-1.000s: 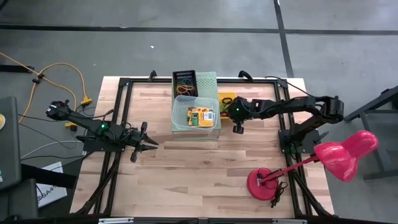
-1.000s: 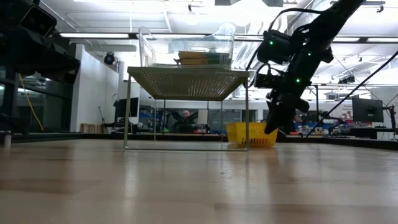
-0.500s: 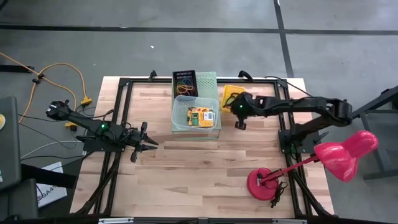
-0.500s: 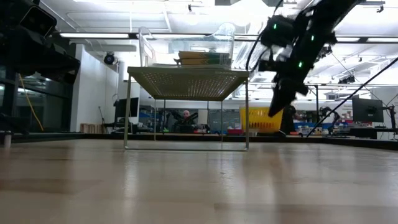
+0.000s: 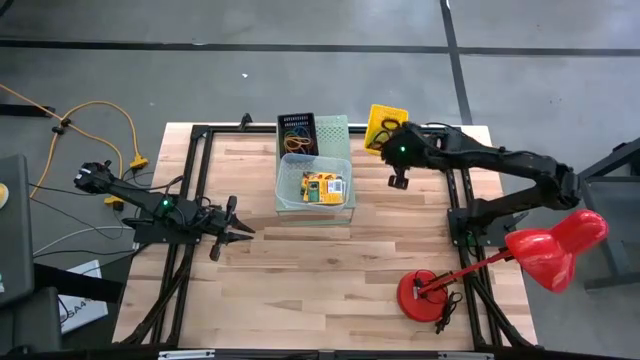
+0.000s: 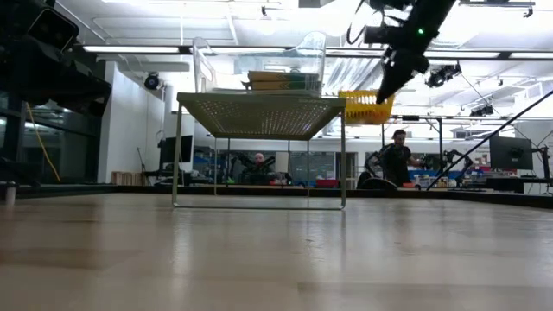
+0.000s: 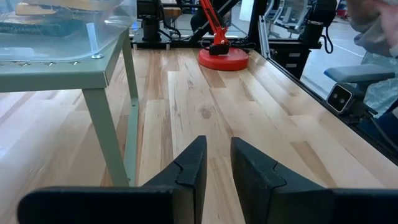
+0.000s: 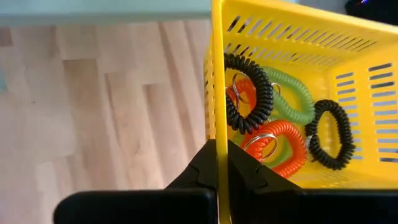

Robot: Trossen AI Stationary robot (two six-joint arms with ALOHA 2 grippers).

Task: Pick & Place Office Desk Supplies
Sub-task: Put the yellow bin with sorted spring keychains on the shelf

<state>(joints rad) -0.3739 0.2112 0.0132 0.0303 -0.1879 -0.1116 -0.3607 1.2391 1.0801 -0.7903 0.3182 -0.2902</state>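
The right gripper (image 8: 217,163) has its jaws pinched shut on the side wall of a yellow perforated basket (image 5: 383,124), held aloft near the table's 1 o'clock corner, level with the top of the pale-green perforated stand (image 6: 259,112). Coiled elastic band loops (image 8: 266,118) in black, green and orange lie inside it. This looks like the carry step; next comes a steady move onto the stand. The basket hangs upright, its long axis not clear. The left gripper (image 7: 214,165) waits at 9 o'clock, jaws narrowly parted, empty.

I've lifted the yellow basket (image 5: 384,124) off the table with my right gripper (image 5: 392,140), swinging it up and farther back.
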